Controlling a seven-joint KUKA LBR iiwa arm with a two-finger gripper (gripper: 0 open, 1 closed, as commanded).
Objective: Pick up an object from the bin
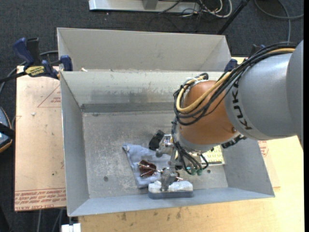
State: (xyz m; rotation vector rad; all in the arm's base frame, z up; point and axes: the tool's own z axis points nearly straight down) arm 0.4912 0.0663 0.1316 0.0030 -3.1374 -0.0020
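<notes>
My gripper (pixel 167 175) reaches down near the bin's front wall, just under the orange wrist cover. Its tip is right above a flat pale grey-white block (pixel 170 190) that lies against the front wall. Just to its left a pair of brown-lensed sunglasses rests on a crumpled light blue cloth (pixel 136 156). A small black object (pixel 156 140) lies behind the cloth, close to the gripper's body.
A yellow-green card (pixel 216 155) lies on the bin floor to the right, partly under the arm. The arm and its cables cover the bin's right half. Bare grey floor spreads to the left and back.
</notes>
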